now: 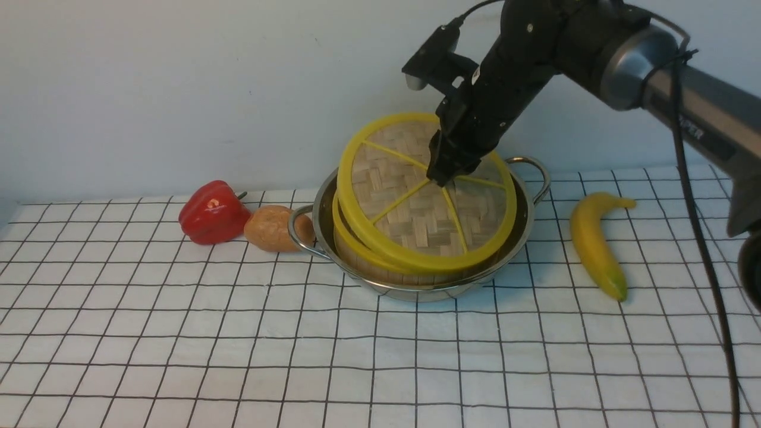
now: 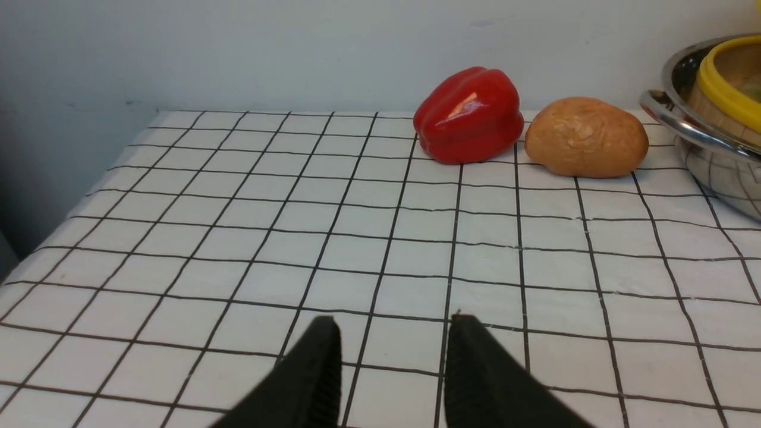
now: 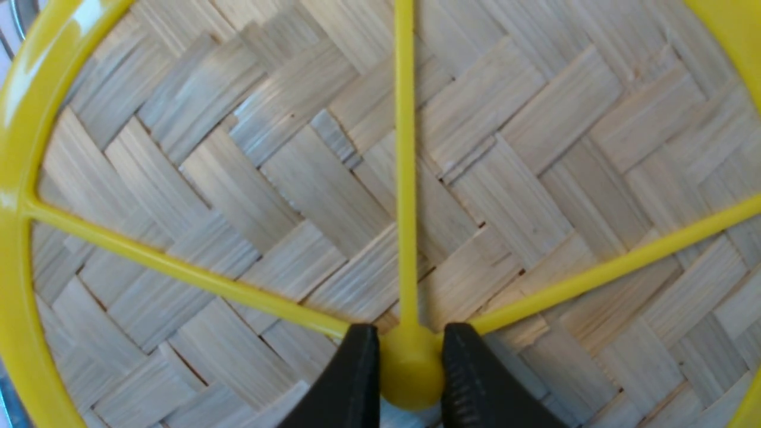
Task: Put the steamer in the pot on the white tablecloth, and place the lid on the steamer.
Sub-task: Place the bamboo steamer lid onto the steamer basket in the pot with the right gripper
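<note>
The steel pot (image 1: 523, 208) stands on the white tablecloth (image 1: 238, 356) with the steamer (image 1: 362, 258) inside it. The woven lid (image 1: 410, 208) hangs tilted above the steamer, its far side raised and its near edge down by the steamer rim. My right gripper (image 1: 441, 176) is shut on the lid's yellow centre knob (image 3: 410, 362); the black fingers (image 3: 357, 380) press on it from both sides. My left gripper (image 2: 392, 333) is open with nothing between its fingers, low over the cloth, left of the pot (image 2: 713, 160), and out of the front view.
A red bell pepper (image 1: 213, 212) and a brown potato (image 1: 273, 228) lie by the pot's left handle (image 1: 300, 229). A banana (image 1: 596, 242) lies to the pot's right. A pale wall stands right behind the table.
</note>
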